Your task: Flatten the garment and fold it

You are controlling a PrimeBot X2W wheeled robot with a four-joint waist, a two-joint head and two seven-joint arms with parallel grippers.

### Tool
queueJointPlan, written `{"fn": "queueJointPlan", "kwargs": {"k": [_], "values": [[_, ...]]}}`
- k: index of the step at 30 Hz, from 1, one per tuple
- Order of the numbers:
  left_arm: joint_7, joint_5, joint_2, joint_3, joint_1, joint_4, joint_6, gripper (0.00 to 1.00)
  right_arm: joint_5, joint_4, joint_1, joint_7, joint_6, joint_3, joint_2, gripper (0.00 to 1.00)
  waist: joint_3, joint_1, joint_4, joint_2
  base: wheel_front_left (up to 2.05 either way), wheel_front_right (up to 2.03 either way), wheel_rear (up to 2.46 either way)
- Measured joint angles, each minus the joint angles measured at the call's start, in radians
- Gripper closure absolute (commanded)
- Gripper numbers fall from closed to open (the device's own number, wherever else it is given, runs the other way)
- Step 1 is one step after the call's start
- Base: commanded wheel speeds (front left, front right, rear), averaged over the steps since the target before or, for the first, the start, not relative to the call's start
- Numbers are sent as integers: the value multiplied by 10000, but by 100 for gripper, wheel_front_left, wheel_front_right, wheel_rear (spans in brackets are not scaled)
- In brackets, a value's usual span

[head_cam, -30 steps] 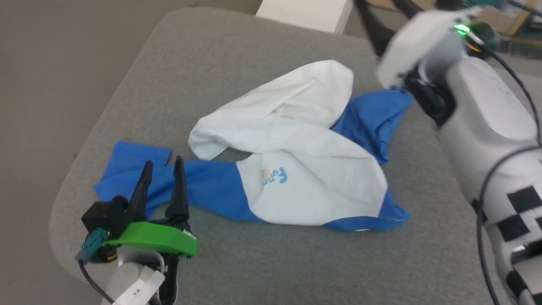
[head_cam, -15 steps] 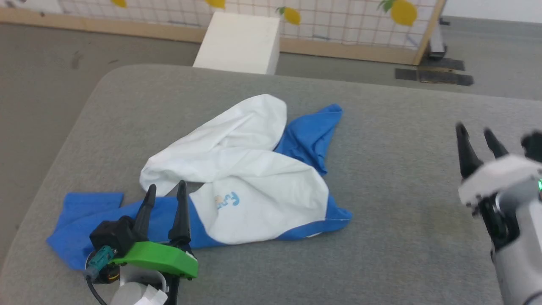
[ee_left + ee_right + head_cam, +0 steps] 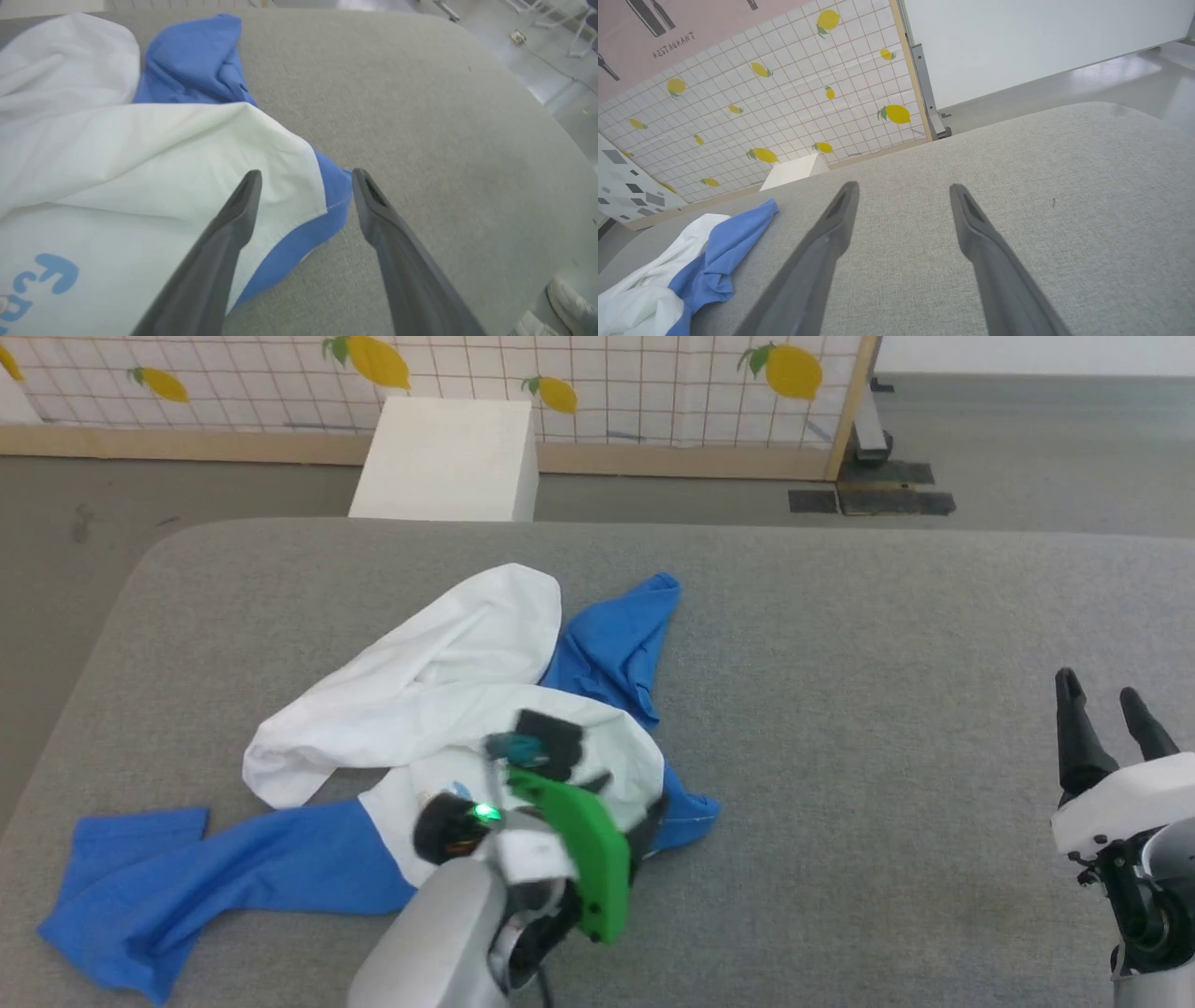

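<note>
The shirt (image 3: 420,700) lies crumpled on the grey table (image 3: 840,663), with its white body folded over itself. The left pincer (image 3: 307,173) is over it with the jaws spread and nothing between them. Whether the tips touch the cloth I cannot tell. Between its tips shows a blue stitched edge (image 3: 334,200) where the white cloth ends. One finger is over the white part and the other over bare table. The lettering (image 3: 46,273) is to the left of the first finger. One blue sleeve (image 3: 215,877) stretches out flat to the left of this pincer, and the second sleeve (image 3: 616,644) is bunched ahead of it. The right pincer (image 3: 1097,689) is released and empty too — the shirt is well apart from it, off to its left.

The cloth looks thin, light and very soft, so I think it will keep no shape. It will hang and drag when lifted, and one pinch may take two layers at once. It is not fragile. A good hold seems to be a stitched edge or a sleeve end — then pull outward to spread it.
</note>
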State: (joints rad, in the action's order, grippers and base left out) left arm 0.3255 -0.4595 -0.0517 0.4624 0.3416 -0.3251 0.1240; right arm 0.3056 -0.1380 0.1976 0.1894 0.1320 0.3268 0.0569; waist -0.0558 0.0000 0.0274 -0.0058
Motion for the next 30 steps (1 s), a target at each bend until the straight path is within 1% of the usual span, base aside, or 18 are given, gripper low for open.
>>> {"fn": "queueJointPlan", "kwargs": {"k": [3, 5, 8, 11, 14, 15, 16, 21, 23, 24, 25, 28, 30], "values": [[1998, -119, 23, 654, 565, -596, -17, 0, 84, 359, -15, 151, 0, 40, -42, 0, -141, 0, -143, 0, 0, 0, 0], [2917, 59, -4, 940, 862, -940, -117, 0, 278, 420, -74, 174, 0, 38, -42, 0, -258, 0, -254, 0, 0, 0, 0], [3219, 336, -107, 1147, 1149, -1231, -255, 0, 416, 420, -148, 171, 0, 58, -50, 0, -453, 0, -420, 0, 0, 0, 0], [3214, 708, -215, 1323, 1281, -1605, -428, 0, 525, 424, -148, 125, 0, 81, -50, 0, -654, 0, -574, 0, 0, 0, 0], [3221, 792, -232, 1379, 1410, -1904, -460, 0, 583, 412, -148, 81, 0, 100, -50, 0, -833, 0, -695, 0, 0, 0, 0], [3237, 752, -222, 1352, 1431, -1939, -458, 75, 593, 405, -148, 27, 0, 104, -48, 0, -888, 0, -727, 0, 0, 0, 0], [3175, 602, -205, 1275, 1431, -1944, -458, 100, 604, 387, -148, 17, 0, 107, -48, 0, -928, 0, -747, 0, 0, 0, 0], [2788, -410, -182, 853, 1503, -1685, -397, 100, 656, 102, -147, -148, 0, 117, -48, 0, -1008, 0, -672, 0, 0, 0, 0], [2514, -997, -109, 736, 1560, -1340, -336, 100, 692, -27, -143, -199, 0, 54, -48, 0, -963, 0, -612, 0, 0, 0, 0], [2314, -1091, -94, 734, 1677, -1087, -316, 100, 723, -98, -139, -228, 0, 15, -54, 0, -928, 0, -587, 0, 0, 0, 0], [2067, -1492, -69, 660, 1834, -757, -309, 100, 744, -165, -135, -245, 0, -12, -56, 0, -890, 0, -562, 0, 0, 0, 0], [1649, -2441, -79, 1072, 2419, 265, -276, 100, 748, -359, -125, -328, 0, -117, -56, 0, -785, 0, -533, 0, 0, 0, 0], [1659, -3078, -59, 1701, 2685, 817, -263, 100, 759, -451, -121, -364, 0, -165, -59, 0, -734, 0, -529, 0, 0, 0, 0]]}}
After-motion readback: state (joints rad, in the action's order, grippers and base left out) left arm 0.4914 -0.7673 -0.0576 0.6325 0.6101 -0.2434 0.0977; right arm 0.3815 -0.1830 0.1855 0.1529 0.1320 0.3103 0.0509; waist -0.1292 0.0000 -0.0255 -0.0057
